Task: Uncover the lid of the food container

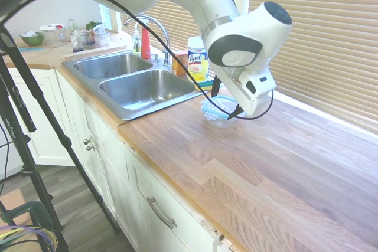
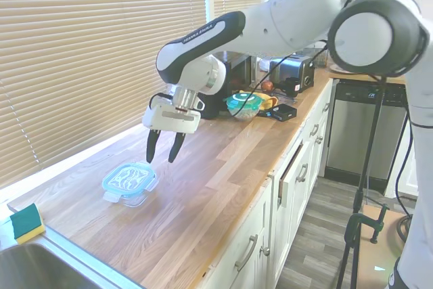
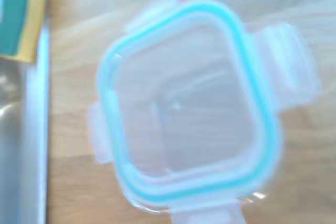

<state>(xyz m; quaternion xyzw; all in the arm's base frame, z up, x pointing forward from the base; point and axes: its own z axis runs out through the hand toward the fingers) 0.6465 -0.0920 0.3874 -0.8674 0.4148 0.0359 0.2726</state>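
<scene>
Hand [image 2: 166, 154] w/ fingers apart, empty, just above and right of lid [image 2: 128, 178] in second ext. view; lid sits on food container [image 2: 132, 198], lower left, on desk [image 2: 223, 187].
</scene>
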